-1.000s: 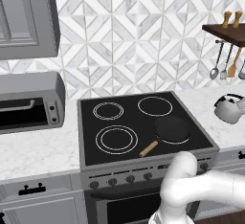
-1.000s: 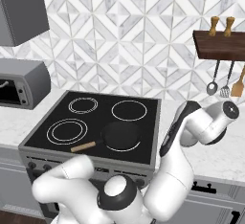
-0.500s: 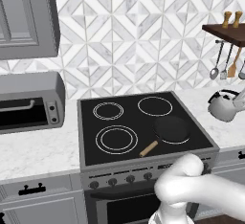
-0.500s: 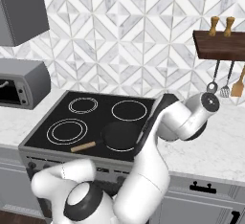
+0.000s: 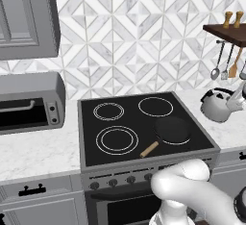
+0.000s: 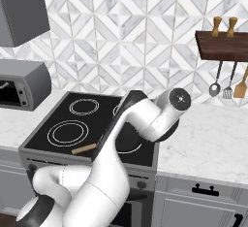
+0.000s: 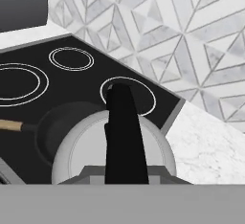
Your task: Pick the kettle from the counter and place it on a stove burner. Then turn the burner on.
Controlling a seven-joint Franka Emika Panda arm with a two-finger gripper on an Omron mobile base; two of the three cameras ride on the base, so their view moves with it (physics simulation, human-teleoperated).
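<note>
The silver-grey kettle point(image 5: 217, 107) hangs just above the white counter point(image 5: 196, 100), right of the stove. My gripper point(image 5: 239, 98) is shut on its dark handle point(image 7: 125, 132). In the hand view the kettle's round body point(image 7: 81, 151) sits right below the gripper point(image 7: 125, 173), in front of the cooktop's right edge. The stove burner, the biggest double ring point(image 5: 117, 140), lies at the front left of the black glass point(image 6: 68, 133), also far left in the hand view point(image 7: 14, 84). My own arm hides the kettle in the right base view.
A black frying pan point(image 5: 172, 129) with a wooden handle point(image 5: 149, 149) covers the front right ring. A small double ring point(image 5: 108, 111) and a thin single ring point(image 5: 155, 106) lie behind. Knobs point(image 5: 125, 181) line the stove front. A toaster oven point(image 5: 29, 101) stands left; utensils hang under a shelf point(image 6: 223, 46) on the right.
The kettle has drifted left toward the stove in the shut gripper. The arm has swung left and now covers the cooktop's right side in the right base view.
</note>
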